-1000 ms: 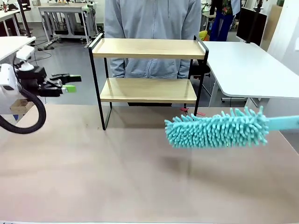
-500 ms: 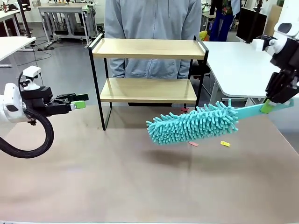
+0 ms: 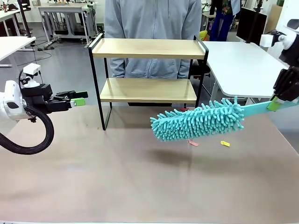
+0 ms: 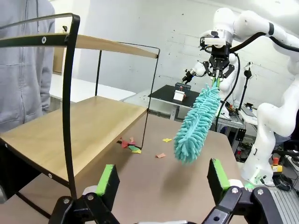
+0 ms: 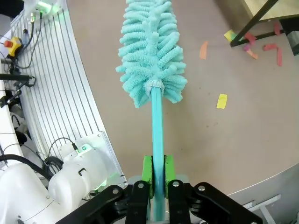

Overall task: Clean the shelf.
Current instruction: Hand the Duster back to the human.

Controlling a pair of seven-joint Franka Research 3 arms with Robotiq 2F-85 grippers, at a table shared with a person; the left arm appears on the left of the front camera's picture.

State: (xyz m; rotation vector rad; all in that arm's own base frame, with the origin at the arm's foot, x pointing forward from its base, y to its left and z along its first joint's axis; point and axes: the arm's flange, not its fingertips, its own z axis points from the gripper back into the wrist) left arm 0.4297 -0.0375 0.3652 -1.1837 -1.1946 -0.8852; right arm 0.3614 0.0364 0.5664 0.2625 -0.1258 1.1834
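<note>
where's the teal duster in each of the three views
Front view: the teal duster hangs right of centre, above the table, its handle running right to the right gripper.
Left wrist view: right of centre, hanging head down from that gripper.
Right wrist view: centre, handle rising from between the shut fingers, head at the top.
Shared landmark: the paper scraps on the table by the shelf foot.

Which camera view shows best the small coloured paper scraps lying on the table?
The right wrist view: it looks down on the table, so the paper scraps lie flat and apart, several near the shelf foot. The left wrist view shows a small cluster there, seen obliquely. The front view shows two, with the duster above them, and a bit of red by the shelf foot.
</note>
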